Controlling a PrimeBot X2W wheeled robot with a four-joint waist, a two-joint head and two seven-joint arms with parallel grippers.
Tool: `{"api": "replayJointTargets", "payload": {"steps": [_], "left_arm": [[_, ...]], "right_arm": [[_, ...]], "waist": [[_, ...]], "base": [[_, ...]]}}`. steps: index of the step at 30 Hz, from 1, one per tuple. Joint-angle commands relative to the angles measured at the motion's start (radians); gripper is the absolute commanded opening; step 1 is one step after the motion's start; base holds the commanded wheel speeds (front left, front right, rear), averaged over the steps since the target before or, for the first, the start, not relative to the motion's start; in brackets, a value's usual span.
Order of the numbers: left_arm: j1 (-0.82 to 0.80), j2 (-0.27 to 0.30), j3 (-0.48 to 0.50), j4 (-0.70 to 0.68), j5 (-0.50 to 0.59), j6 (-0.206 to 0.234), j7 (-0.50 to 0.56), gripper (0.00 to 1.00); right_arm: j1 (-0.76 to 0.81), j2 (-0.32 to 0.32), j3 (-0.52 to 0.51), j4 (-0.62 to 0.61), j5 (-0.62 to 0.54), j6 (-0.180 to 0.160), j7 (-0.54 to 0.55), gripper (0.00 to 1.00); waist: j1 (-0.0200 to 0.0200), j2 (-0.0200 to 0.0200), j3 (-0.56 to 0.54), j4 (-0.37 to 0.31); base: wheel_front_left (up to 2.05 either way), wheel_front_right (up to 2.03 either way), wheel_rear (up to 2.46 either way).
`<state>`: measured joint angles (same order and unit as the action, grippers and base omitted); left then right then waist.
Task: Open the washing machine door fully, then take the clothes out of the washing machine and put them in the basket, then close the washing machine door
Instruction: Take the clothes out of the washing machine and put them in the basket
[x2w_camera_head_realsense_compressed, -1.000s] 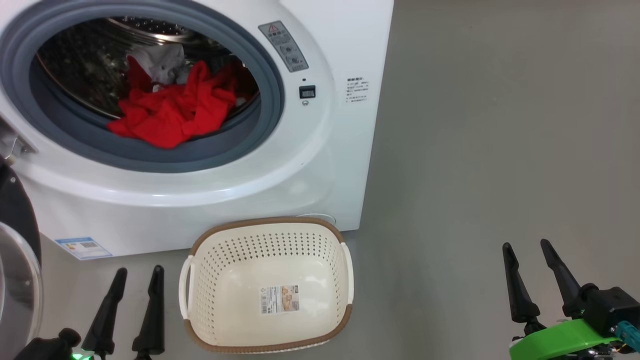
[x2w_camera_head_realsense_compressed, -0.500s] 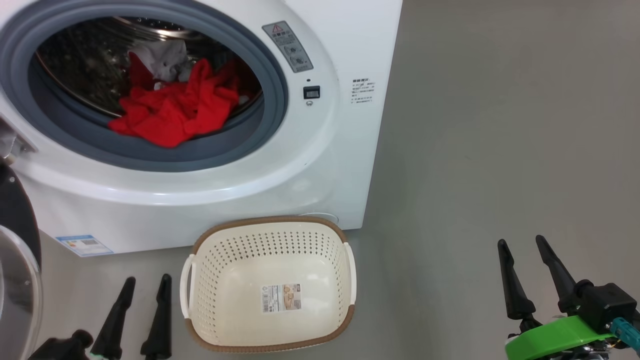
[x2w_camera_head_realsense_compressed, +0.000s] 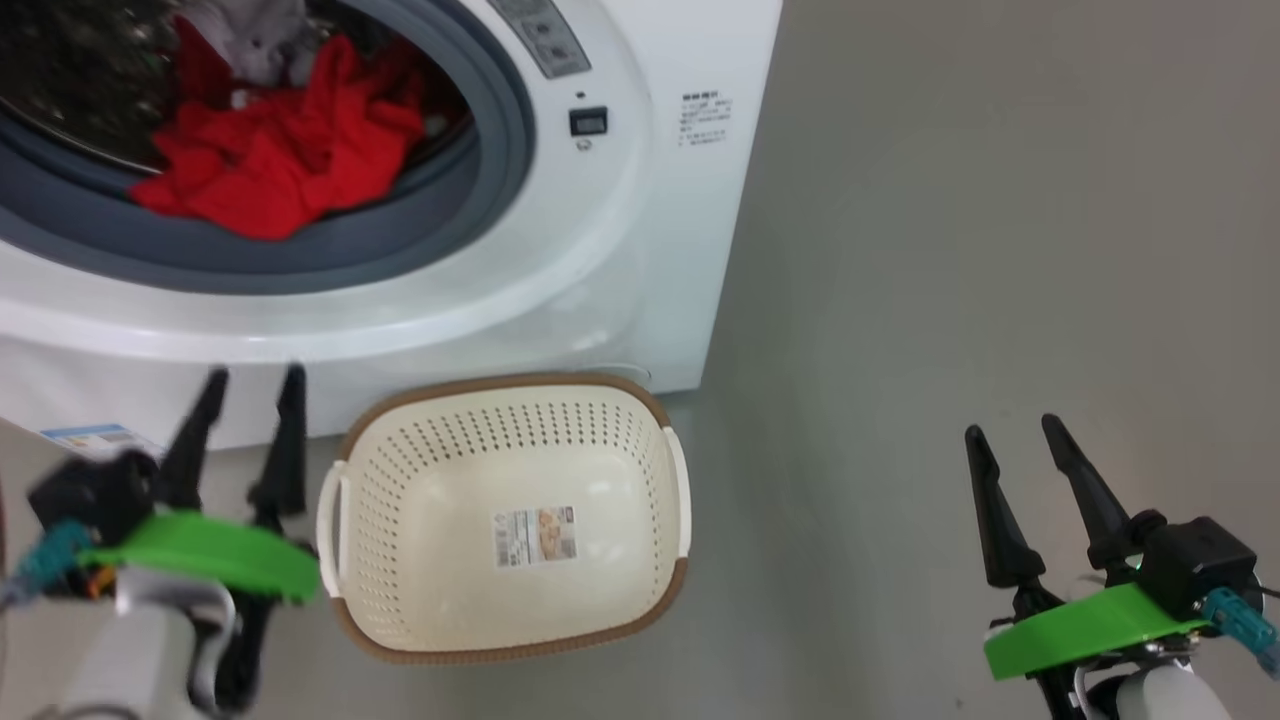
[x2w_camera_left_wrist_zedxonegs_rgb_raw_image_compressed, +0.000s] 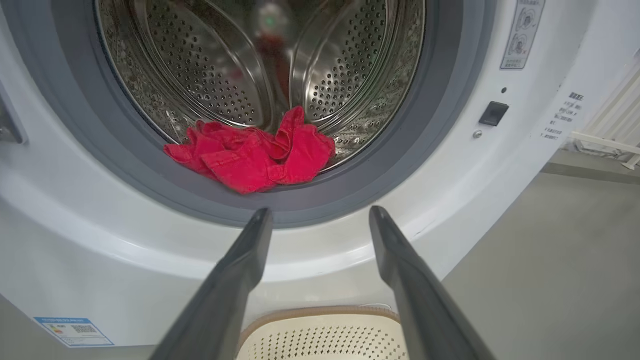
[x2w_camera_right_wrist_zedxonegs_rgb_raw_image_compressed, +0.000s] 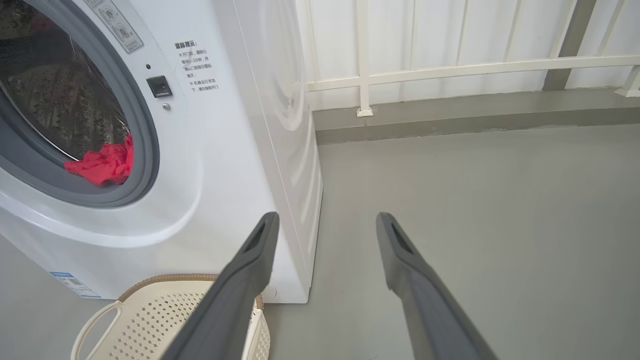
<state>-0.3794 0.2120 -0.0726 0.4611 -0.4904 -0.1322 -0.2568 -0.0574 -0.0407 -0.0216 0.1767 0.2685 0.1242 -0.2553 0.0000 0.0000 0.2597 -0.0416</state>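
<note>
The left gripper (x2w_camera_head_realsense_compressed: 254, 375) has its two dark fingers spread wide and holds nothing. It hangs in front of the lower face of the washing machine (x2w_camera_head_realsense_compressed: 600, 250), just beside the left handle of the basket (x2w_camera_head_realsense_compressed: 505, 381). It is smeared with blur in the head view, so how near it is to the white panel is hard to judge. In the left wrist view the fingers point up at the uncovered round mouth, and the lower lip of the grey rubber ring (x2w_camera_left_wrist_zedxonegs_rgb_raw_image_compressed: 320, 197) lies between their tips and the clothes (x2w_camera_left_wrist_zedxonegs_rgb_raw_image_compressed: 252, 155).

The right gripper (x2w_camera_head_realsense_compressed: 1011, 428) is also spread wide and empty. It hangs over the bare grey floor (x2w_camera_head_realsense_compressed: 950, 250), well apart from the machine and the basket.

The red clothes lie bunched at the front of the perforated steel drum (x2w_camera_left_wrist_zedxonegs_rgb_raw_image_compressed: 225, 65), spilling onto the ring. Behind them sits a pale cloth (x2w_camera_head_realsense_compressed: 250, 40), probably the white piece, cut off by the top edge of the head view.

The cream basket stands on the floor against the foot of the machine, with a label sticker (x2w_camera_head_realsense_compressed: 535, 535) on its bottom. A small black latch (x2w_camera_head_realsense_compressed: 587, 121) and printed labels (x2w_camera_head_realsense_compressed: 703, 120) sit to the right of the mouth. A white railing (x2w_camera_right_wrist_zedxonegs_rgb_raw_image_compressed: 450, 70) runs behind the machine.
</note>
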Motion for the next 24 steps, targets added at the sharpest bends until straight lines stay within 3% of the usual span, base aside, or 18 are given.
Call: {"api": "replayJointTargets", "payload": {"steps": [1, 13, 24], "left_arm": [[-0.096, 0.049, 0.027, 0.019, 0.006, 0.002, -0.005, 1.00], [-0.507, 0.176, -0.077, 0.313, -0.019, 0.002, -0.005, 1.00], [-0.772, 0.238, -0.165, 0.505, -0.045, 0.002, -0.005, 1.00]], "right_arm": [[-0.038, -0.010, 0.026, -0.032, 0.018, 0.007, -0.006, 1.00], [-0.133, -0.010, 0.053, -0.060, 0.072, 0.007, -0.006, 1.00], [-0.175, -0.010, 0.071, -0.082, 0.105, 0.007, -0.006, 1.00]], "waist": [[0.0000, 0.0000, 0.084, -0.044], [0.0000, 0.0000, 0.286, -0.129], [0.0000, 0.0000, 0.368, -0.175]], "base": [[0.00, 0.00, 0.00], [0.00, 0.00, 0.00], [0.00, 0.00, 0.00]]}}
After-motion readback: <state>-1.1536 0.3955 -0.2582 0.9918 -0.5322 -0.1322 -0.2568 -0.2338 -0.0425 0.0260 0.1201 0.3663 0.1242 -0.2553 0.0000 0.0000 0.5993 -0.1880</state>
